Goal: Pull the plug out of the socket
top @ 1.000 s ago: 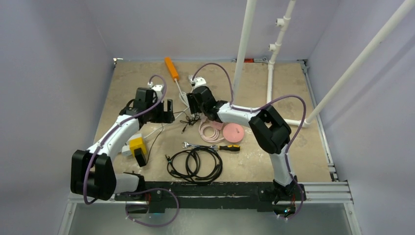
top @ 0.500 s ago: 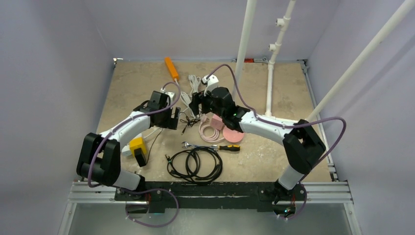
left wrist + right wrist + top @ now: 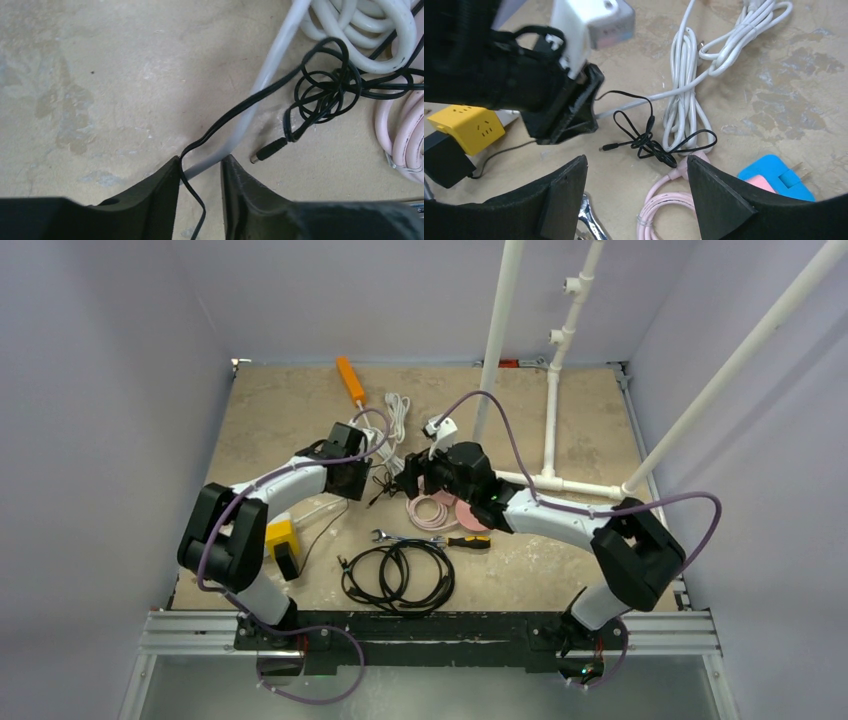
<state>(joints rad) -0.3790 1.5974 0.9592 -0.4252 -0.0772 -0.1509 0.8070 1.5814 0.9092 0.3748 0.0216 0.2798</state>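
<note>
**Top external view: black plug block sits in the yellow cube socket, not yet pulled**

Socket and plug lie together toward the left side of the tan desk, just beside the left arm's forearm. Neither claw touches them.

What has changed in the last second is farther in. The left claw has reached on toward the middle of the desk, and its fingers have drawn in from wide apart to a narrow gap. In the left wrist view they flank a thick white cable and a thin black cord that ends in a small barrel tip. I cannot tell whether the two leads are pinched or only enclosed. The right claw has swung nearer as well. It stands wide open with nothing in it, facing the left claw across the tangle.

The black cord seems to run back toward the plug block. If so, this is a hold on a lead, not on the plug itself. A pull from there would probably drag the socket along unless the other claw pins it.

The left arm's elbow lies to the left of the socket and the forearm behind it. In front, the coiled black cable and the near rail sit close. To the right, a silver wrench and a pink coiled cable crowd the approach. The white pipes stand well apart at the back.
</note>
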